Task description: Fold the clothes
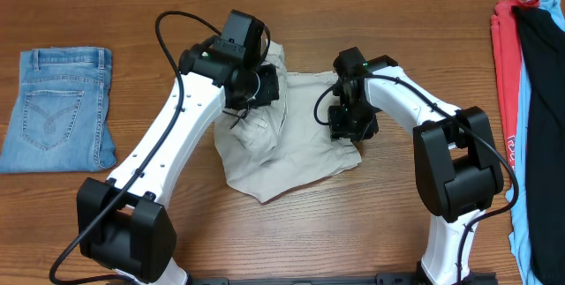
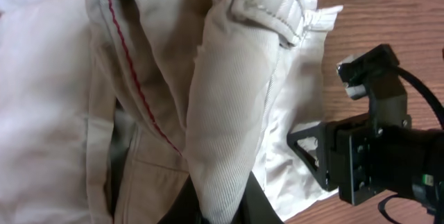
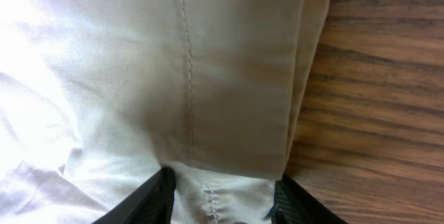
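Beige shorts [image 1: 282, 139] lie crumpled at table centre, the left gripper [image 1: 252, 100] pinching a fabric ridge at ten o'clock, the right gripper [image 1: 351, 126] straddling a folded edge at three o'clock; uneven pulling could undo the fold.

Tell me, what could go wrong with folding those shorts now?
1. The left gripper pinches a bunched fold of the beige shorts. The cloth might slip out or fold crooked.
2. The right gripper has the hem between its fingers, right at the cloth's edge beside bare table. It could lose that edge.
3. Both arms work close together, so they might bump.
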